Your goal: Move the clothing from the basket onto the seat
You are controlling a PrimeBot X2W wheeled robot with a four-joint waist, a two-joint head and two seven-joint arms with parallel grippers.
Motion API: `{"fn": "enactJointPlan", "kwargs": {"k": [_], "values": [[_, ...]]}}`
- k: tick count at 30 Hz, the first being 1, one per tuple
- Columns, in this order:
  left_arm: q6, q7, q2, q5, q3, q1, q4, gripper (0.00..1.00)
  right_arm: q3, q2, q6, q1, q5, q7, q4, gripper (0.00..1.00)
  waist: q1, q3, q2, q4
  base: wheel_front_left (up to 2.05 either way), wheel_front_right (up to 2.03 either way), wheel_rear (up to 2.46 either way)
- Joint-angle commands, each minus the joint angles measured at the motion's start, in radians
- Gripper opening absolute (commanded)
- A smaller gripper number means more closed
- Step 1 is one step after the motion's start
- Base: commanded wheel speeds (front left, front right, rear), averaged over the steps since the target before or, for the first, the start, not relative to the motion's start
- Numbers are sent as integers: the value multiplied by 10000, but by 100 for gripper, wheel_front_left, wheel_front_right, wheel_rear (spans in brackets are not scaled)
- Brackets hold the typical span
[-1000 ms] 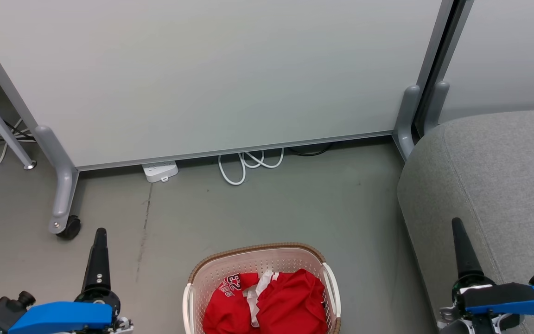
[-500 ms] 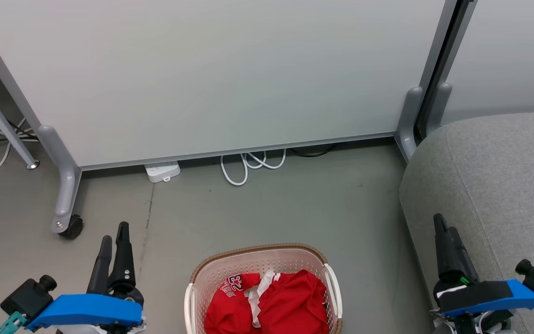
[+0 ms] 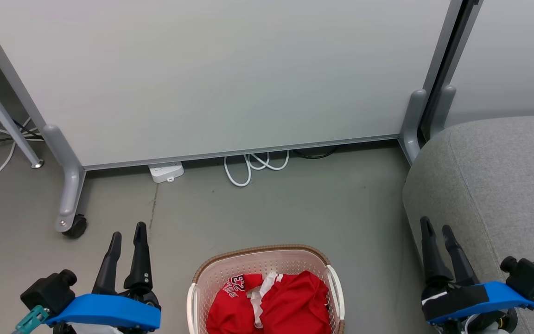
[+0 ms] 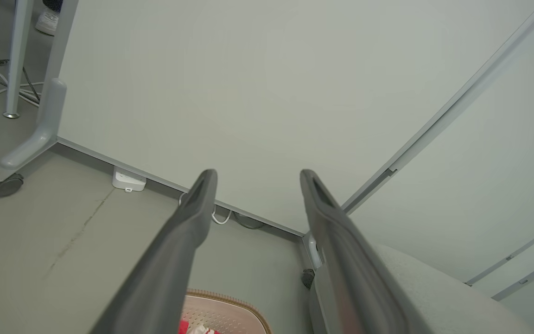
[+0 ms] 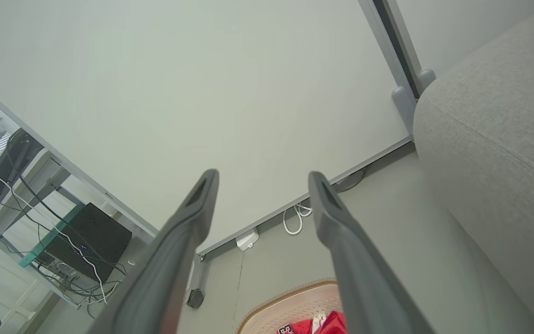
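I see my left hand (image 3: 129,229) and right hand (image 3: 435,223) spread apart, empty. Bright red clothing (image 3: 271,301) lies in the cream perforated plastic basket (image 3: 257,250) (grey fabric seat (image 3: 494,176) nearby).

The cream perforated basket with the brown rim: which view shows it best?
The head view: it looks down into the basket, showing its rim, both white handles and the red clothing inside. Each wrist view catches just a slice of the basket at its bottom edge.
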Motion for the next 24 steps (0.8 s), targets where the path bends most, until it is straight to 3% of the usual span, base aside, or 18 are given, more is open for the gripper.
{"fn": "enactJointPlan", "kwargs": {"k": [1,24], "values": [[45,-108,86,355,-56,-221,-76,100,38,-51,18,-128,-384,-113,-45,100,0,-1,0,16,0,0,0],[111,-666,106,2757,-484,-253,-39,100,-53,102,20,9,-2962,-674,93,100,0,-2,0,110,0,0,0]]}}
